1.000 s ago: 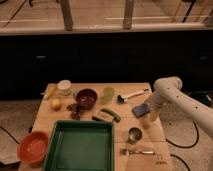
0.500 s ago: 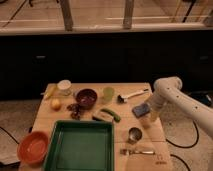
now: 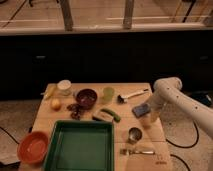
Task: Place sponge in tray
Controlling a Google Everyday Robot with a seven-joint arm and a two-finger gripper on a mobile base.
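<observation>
The blue sponge (image 3: 140, 110) is a small flat pad at the right side of the wooden table, just left of the gripper. The dark green tray (image 3: 81, 148) lies at the table's front, left of centre, with nothing in it. My gripper (image 3: 147, 114) hangs from the white arm (image 3: 172, 95) at the table's right edge, right at the sponge. The sponge looks to be at the fingertips, slightly above or on the table; I cannot tell which.
A metal cup (image 3: 134, 134) and a fork (image 3: 136, 150) lie right of the tray. A green vegetable (image 3: 111, 114) with a tan-and-dark brush block (image 3: 99, 117), a dark red bowl (image 3: 86, 97), green cup (image 3: 108, 94), dish brush (image 3: 131, 95) and orange-red bowl (image 3: 33, 147) stand around.
</observation>
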